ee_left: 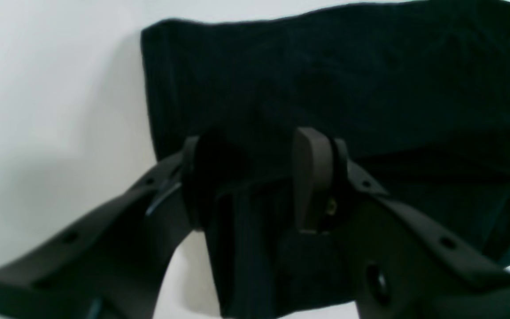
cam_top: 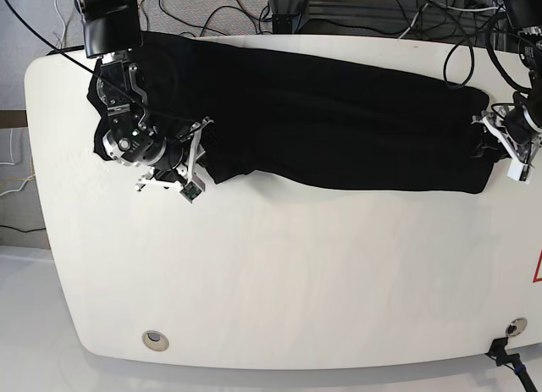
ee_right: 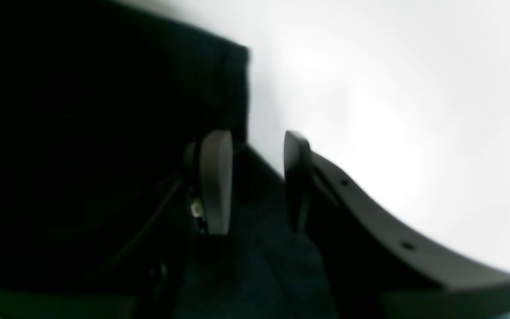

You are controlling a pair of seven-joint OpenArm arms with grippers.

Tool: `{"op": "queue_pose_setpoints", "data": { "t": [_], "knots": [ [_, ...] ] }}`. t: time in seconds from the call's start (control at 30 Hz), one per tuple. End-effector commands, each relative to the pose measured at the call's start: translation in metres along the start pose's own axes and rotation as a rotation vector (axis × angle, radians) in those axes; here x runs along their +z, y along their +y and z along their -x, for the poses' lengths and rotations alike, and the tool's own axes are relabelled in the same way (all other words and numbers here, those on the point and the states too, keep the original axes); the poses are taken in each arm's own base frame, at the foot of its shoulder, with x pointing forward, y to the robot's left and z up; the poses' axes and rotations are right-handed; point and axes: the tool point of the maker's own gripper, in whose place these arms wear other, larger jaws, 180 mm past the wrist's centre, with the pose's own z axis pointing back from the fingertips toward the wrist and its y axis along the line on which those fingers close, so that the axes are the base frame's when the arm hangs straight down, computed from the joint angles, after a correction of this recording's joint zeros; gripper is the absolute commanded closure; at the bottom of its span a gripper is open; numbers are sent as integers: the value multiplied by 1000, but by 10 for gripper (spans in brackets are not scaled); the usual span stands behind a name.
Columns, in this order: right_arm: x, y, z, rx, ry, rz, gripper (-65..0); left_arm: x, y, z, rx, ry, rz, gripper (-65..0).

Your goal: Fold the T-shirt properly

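The black T-shirt (cam_top: 339,121) lies spread in a long band across the far part of the white table (cam_top: 296,282). My left gripper (cam_top: 501,143) is at the shirt's end on the right of the base view. In the left wrist view it (ee_left: 255,177) stands open with a fold of the shirt (ee_left: 348,88) between its fingers. My right gripper (cam_top: 196,159) is at the shirt's other end. In the right wrist view it (ee_right: 257,177) is open astride the shirt's edge (ee_right: 104,110), with bare table showing between the tips. The neck tag is not visible.
Cables (cam_top: 279,7) run along the table's far edge. The table has a round hole at the front left (cam_top: 154,339) and another at the front right (cam_top: 511,327). A red mark (cam_top: 538,269) is at the right edge.
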Motion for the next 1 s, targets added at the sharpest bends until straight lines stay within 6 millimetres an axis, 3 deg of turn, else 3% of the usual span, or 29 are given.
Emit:
{"op": "queue_pose_setpoints", "data": {
  "t": [0.0, 0.07, 0.2, 0.23, 0.47, 0.5, 0.57, 0.73, 0.97],
  "knots": [
    [3, -12, -10, 11, -24, 29, -203, 8, 4, -19, -22, -51, -7, -254],
    [1, -12, -4, 3, -7, 22, -179, 8, 4, -20, -26, -52, -6, -254],
    [-6, -15, 11, -29, 29, 12, -8, 8, 5, -18, -26, -44, -9, -256],
    [-7, -15, 13, -34, 36, 11, 0, 8, 5, -19, -28, -43, -9, -258],
    [-5, -18, 17, -49, 52, 35, 0, 8, 4, -18, -25, -39, -9, -261],
    [-3, -15, 0, -41, -20, 10, 0, 8, 7, -10, -20, -11, -16, -258],
    [4, -10, -1, -19, -19, 14, 0, 8, 7, -11, -20, -14, -15, -261],
    [15, 6, 0, 21, -7, 4, 0, 8, 7, -13, -23, -19, -15, -262],
    [39, 41, -15, 48, -80, -51, 0, 9, 7, -16, -25, -29, -16, -266]
  ]
}}
